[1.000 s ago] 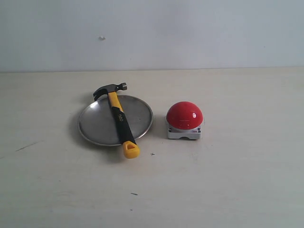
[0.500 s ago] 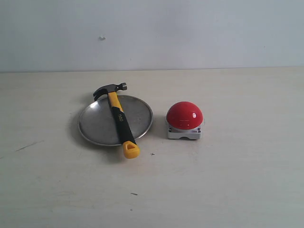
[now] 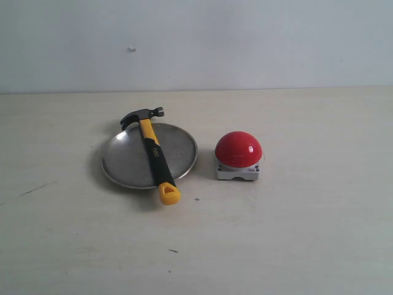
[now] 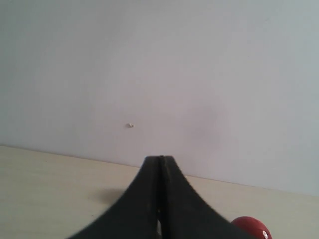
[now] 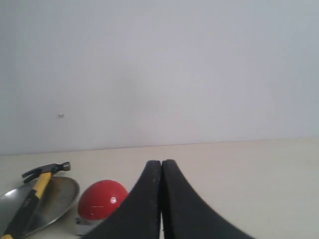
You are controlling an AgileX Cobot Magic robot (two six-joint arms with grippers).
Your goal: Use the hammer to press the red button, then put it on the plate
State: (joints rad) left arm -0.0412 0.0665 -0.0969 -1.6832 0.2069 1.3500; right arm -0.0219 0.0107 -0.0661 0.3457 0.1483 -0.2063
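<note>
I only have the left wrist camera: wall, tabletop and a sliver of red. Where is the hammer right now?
Observer: The hammer lies across the plate, with its head past the far rim and its yellow loop past the near rim.
Operator: What is that red thing?
Observer: It is the red button, which sits right of the plate in the exterior view, with a gap between them.
Operator: How is the other arm?
Observer: The right end effector is shut and holds nothing.
</note>
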